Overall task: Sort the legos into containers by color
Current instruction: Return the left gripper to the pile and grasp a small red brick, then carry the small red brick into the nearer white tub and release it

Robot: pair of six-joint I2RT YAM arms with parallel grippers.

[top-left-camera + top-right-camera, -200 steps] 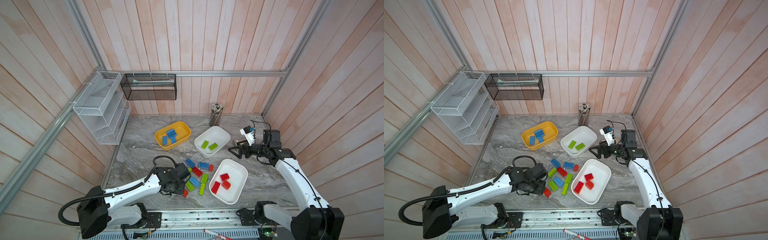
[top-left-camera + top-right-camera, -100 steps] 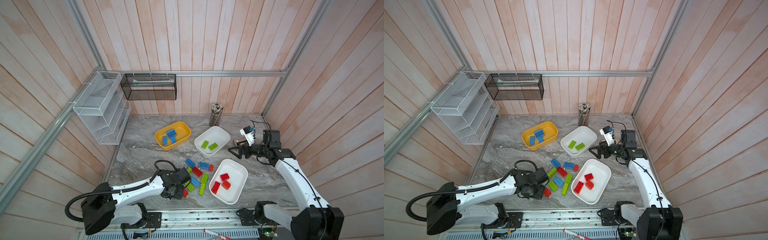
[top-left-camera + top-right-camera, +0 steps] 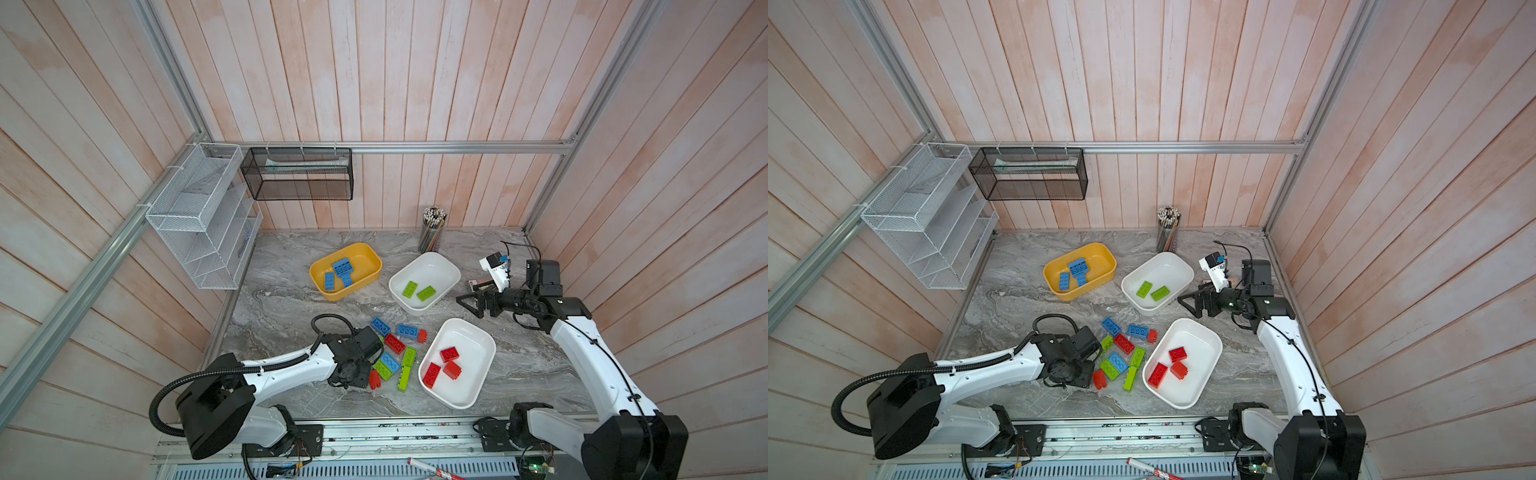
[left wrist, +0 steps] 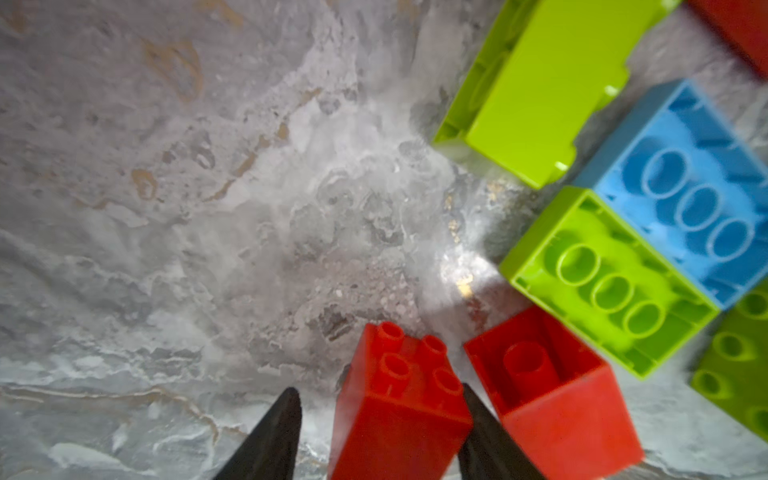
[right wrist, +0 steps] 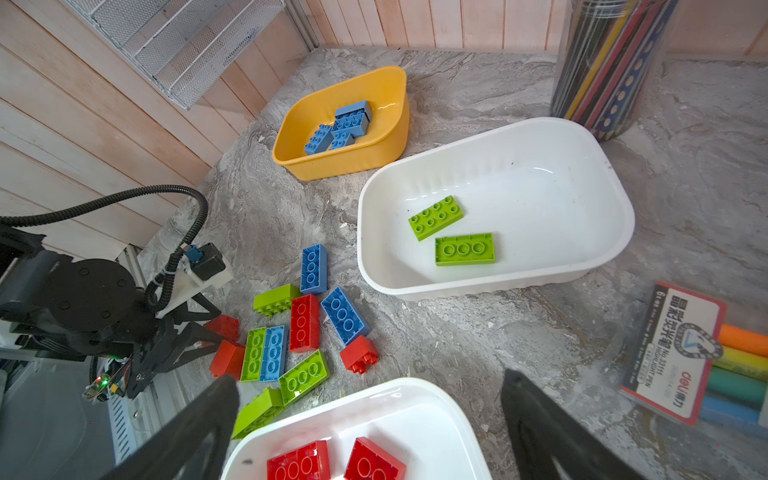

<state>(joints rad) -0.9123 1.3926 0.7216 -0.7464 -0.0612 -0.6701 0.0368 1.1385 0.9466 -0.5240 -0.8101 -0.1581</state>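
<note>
In the left wrist view the left gripper (image 4: 379,388) is seen with its jaws partly apart around a small red brick (image 4: 399,399) on the marble table (image 4: 208,208). One finger touches the brick's side and a gap shows at the other. In both top views this is hidden under the wrist, lower left of centre, beside the loose legos (image 3: 395,344). The right gripper (image 5: 369,378) is spread wide and empty. Blue bricks are seen in the yellow tub (image 3: 368,257), green in the upper white tub (image 3: 436,270), red in the lower white tub (image 3: 469,345).
</note>
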